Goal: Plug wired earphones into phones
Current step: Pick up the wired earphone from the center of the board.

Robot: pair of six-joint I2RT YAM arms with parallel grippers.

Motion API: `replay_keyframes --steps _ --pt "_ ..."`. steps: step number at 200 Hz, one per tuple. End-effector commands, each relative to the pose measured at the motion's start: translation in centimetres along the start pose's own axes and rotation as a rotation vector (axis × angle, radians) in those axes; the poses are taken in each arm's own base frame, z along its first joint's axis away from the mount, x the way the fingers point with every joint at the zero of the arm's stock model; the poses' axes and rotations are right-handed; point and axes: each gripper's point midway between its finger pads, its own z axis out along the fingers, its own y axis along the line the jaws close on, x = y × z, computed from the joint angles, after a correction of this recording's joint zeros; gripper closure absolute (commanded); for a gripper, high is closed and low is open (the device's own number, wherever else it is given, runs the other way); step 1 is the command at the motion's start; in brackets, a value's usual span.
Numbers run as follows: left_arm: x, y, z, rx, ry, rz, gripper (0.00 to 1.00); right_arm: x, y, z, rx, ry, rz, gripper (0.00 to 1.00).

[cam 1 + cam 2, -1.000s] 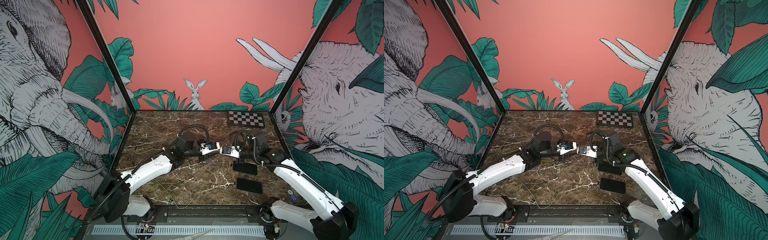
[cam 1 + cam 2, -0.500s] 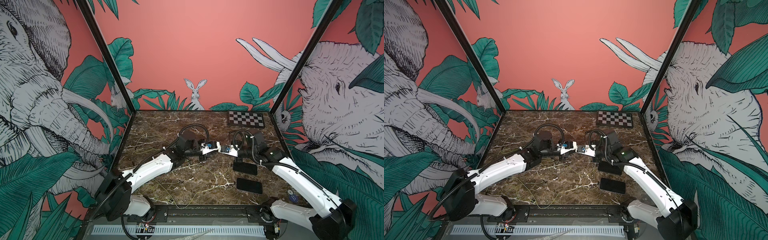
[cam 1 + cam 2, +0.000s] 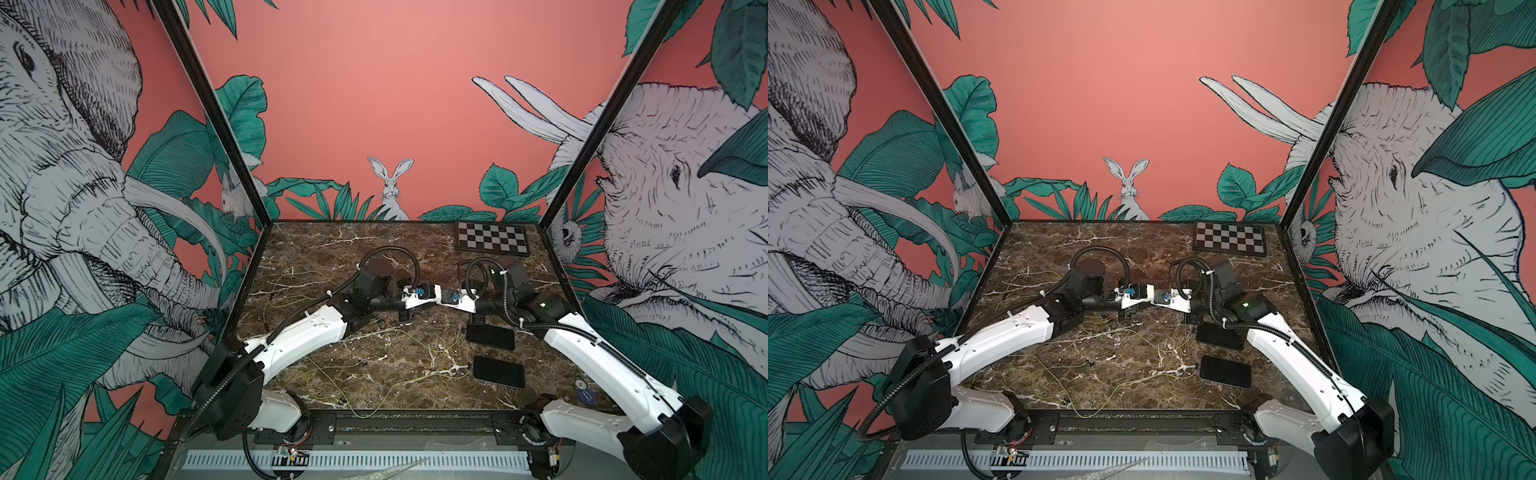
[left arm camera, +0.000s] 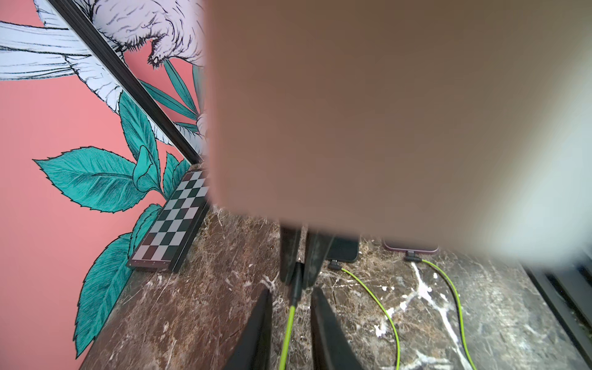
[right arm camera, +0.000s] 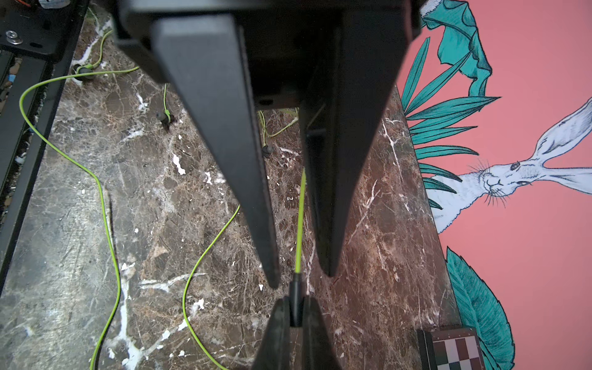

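Right wrist view: the right pincer is clamped shut on the small black plug of a thin yellow-green earphone cord, held in the air above the brown marble tabletop. Facing it tip to tip, the left pincer stands slightly open, its two dark fingers either side of the cord without pinching it. That pairing looks like a mid-air handover, arranged so the plug can be re-gripped and aimed at a socket. Which way its metal tip points is hidden. In a top view, two flat black glossy phones lie on the tabletop just beside the right arm, within easy reach. Left wrist view suggests both have cords seated in the ends facing the pincers, so the held plug probably belongs to another phone, not visible.
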Motion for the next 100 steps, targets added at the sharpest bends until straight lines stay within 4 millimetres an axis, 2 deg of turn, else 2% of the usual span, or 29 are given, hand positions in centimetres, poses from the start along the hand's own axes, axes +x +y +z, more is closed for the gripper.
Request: replay_keyframes --steps 1,64,100 --pt "1.78 -1.2 -0.01 0.042 0.103 0.066 0.73 -2.63 -1.06 -0.5 0.016 -0.078 -0.045 0.92" --pt "2.62 -1.17 0.05 0.029 0.132 0.089 0.69 -3.35 -1.18 -0.72 0.02 -0.114 -0.042 0.92" --pt "1.66 -1.47 -0.15 0.033 0.08 0.08 0.67 -2.58 -1.37 -0.38 0.033 -0.078 -0.041 0.94"
